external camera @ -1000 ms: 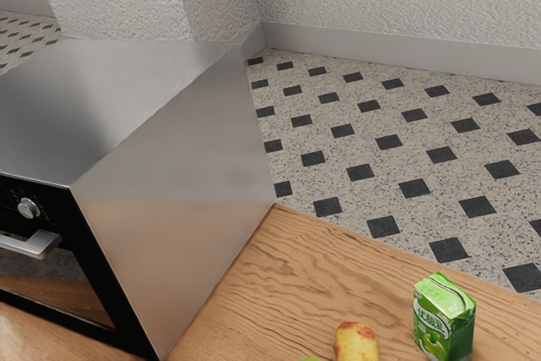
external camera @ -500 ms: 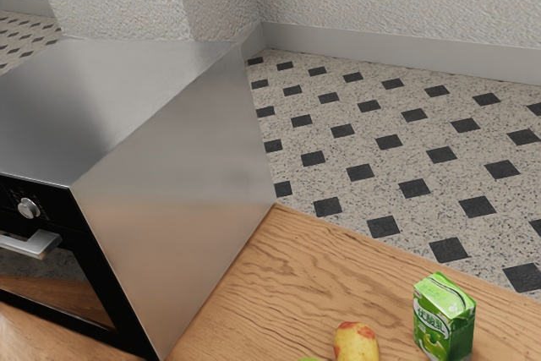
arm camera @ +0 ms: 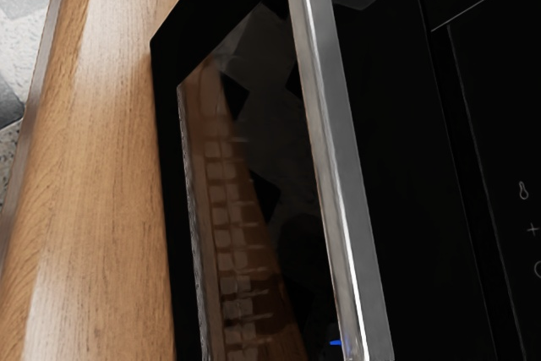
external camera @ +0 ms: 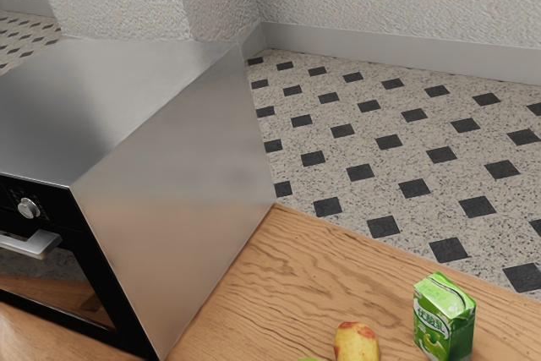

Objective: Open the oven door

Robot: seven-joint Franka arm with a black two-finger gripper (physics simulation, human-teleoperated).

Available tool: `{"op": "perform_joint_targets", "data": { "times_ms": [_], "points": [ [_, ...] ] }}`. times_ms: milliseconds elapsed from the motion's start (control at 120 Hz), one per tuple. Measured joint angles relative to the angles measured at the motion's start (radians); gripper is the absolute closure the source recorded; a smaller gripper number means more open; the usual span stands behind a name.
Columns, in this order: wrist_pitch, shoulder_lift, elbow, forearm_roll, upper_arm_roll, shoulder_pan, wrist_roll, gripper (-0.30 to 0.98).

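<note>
At the exterior view's left stands the oven (external camera: 177, 200), a steel box with a black front. Its door (external camera: 63, 289) has a dark glass pane and lies flush with the front, shut. A silver bar handle (external camera: 35, 245) crosses the door's upper part, below a round knob (external camera: 29, 208). From my hand, the handle (arm camera: 336, 158) is seen close up as a long metal bar standing off the black door (arm camera: 165, 133). The door's glass (arm camera: 283, 137) mirrors the surroundings, with a small blue spot near the bar.
The wooden table (external camera: 245, 285) runs beside the oven; its surface (arm camera: 110, 166) also lies along the door's lower edge. A green drink carton (external camera: 444, 319) and a yellow-red fruit (external camera: 356, 343) stand away from the oven, toward the exterior view's lower right.
A darker brown patch has appeared in the door glass's reflection in the exterior view. The oven, handle, carton and fruit are where they were.
</note>
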Motion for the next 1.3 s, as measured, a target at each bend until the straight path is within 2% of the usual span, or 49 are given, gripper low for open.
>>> {"op": "perform_joint_targets", "data": {
  "times_ms": [1075, 1183, 1300],
  "points": [
    [0.138, 0.015, -0.149, -0.004, 0.024, -0.006, 0.039, 0.0],
    [0.143, -0.03, -0.188, -0.002, 0.035, -0.005, 0.04, 0.0],
    [0.147, -0.137, -0.258, 0.025, 0.126, -0.01, 0.04, 0.0]
  ]
}}
